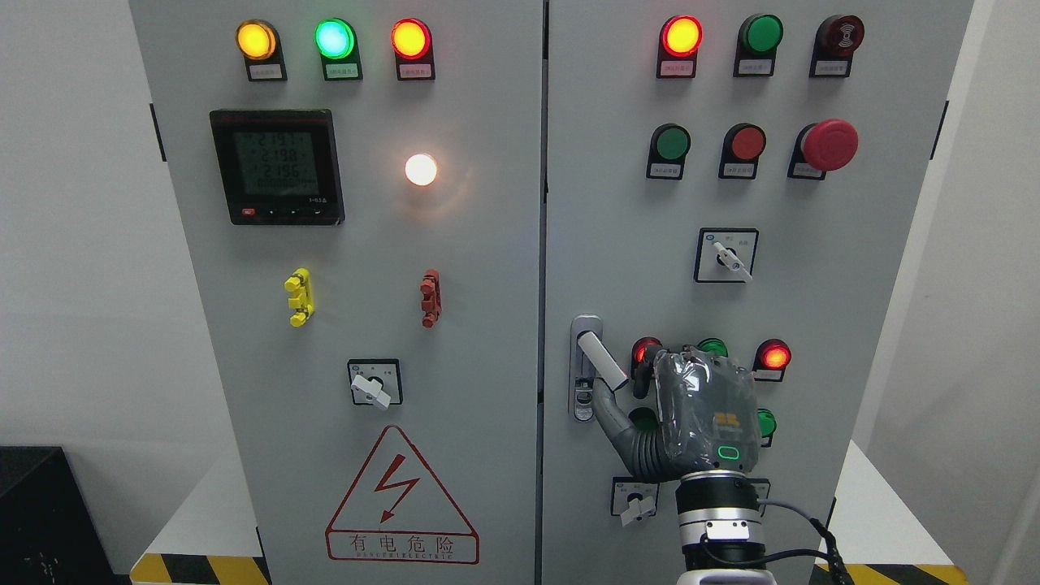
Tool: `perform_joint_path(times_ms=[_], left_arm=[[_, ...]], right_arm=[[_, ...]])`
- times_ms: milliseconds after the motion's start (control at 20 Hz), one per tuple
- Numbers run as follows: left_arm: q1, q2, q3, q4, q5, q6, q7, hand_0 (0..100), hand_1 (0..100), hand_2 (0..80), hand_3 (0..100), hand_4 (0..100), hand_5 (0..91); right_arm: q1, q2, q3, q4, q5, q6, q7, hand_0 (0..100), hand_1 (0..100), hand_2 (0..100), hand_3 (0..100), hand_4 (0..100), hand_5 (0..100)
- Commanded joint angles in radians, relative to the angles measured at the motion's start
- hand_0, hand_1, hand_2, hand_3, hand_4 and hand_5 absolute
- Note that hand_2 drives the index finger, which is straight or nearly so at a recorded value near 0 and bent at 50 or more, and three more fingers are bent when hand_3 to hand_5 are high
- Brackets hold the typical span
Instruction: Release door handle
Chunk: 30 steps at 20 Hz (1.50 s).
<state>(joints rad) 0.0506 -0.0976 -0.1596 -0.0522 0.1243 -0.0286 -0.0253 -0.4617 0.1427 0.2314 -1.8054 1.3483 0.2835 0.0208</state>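
The door handle [600, 357] sits near the left edge of the cabinet's right door [617, 203], its pale lever swung out of its mounting plate and slanting down to the right. The right hand [691, 414] is raised in front of the door just beside it, back of the hand toward the camera, with the thumb [611, 413] reaching up under the lever's lower end; whether the thumb actually touches cannot be made out, and the other fingers are hidden behind the palm, so I cannot tell whether they are curled round the lever or loose. To let go cleanly, the fingers should likely spread fully first, then the hand draw straight back from the door, so nothing drags the lever or brushes the lit red lamp [646, 351] and the other lamps the hand partly covers. The left arm is out of view, and the rotary switch [636, 505] below is partly masked by the wrist.
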Motion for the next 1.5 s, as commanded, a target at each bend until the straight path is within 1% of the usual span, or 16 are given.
perform_joint_path(times_ms=[0, 1453], left_arm=[[0.0, 0.001, 0.0, 0.0, 0.0, 0.001, -0.001, 0, 0, 4.2, 11, 0, 0.0], [0.0, -0.001, 0.0, 0.0, 0.0, 0.001, -0.001, 0, 0, 4.3, 10, 0, 0.0]], right_arm=[[0.0, 0.0, -0.004, -0.003, 0.0, 0.0, 0.001, 43, 42, 73, 100, 78, 70], [0.0, -0.002, -0.012, -0.015, 0.0, 0.002, 0.001, 46, 41, 73, 100, 79, 71]])
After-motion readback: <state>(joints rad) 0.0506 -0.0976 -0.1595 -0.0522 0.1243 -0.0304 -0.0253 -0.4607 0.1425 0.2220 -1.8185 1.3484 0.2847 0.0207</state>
